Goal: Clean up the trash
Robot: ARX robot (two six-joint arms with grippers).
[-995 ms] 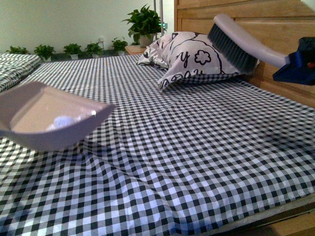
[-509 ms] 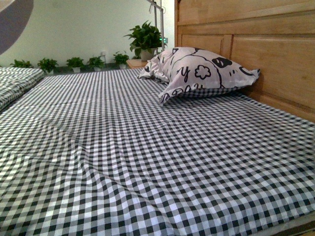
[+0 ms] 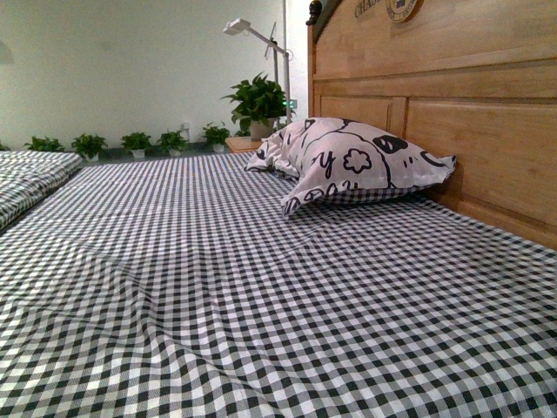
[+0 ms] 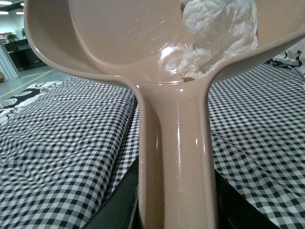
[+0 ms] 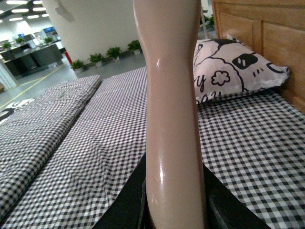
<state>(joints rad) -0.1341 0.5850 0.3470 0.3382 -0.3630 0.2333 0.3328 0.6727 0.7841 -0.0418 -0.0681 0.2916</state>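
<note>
While no arm shows in the front view, each wrist camera looks along a held handle:
Left end effector (image 4: 174,217): clenched on the beige dustpan (image 4: 133,52) by its handle, dark jaw edges flanking the handle's base
Trash (image 4: 217,36): crumpled white tissue wad lying inside the dustpan's scoop, near where the handle begins, raised above the bed
Right end effector (image 5: 174,210): clenched on a beige handle (image 5: 174,95); its far end runs out of view
Bed (image 3: 261,287): black-and-white checked sheet, lightly wrinkled
Pillow (image 3: 357,161): white with black cartoon print, resting against the wooden headboard (image 3: 452,96)
Background: potted plants (image 3: 139,141) along the wall, a white lamp (image 3: 252,35)
</note>
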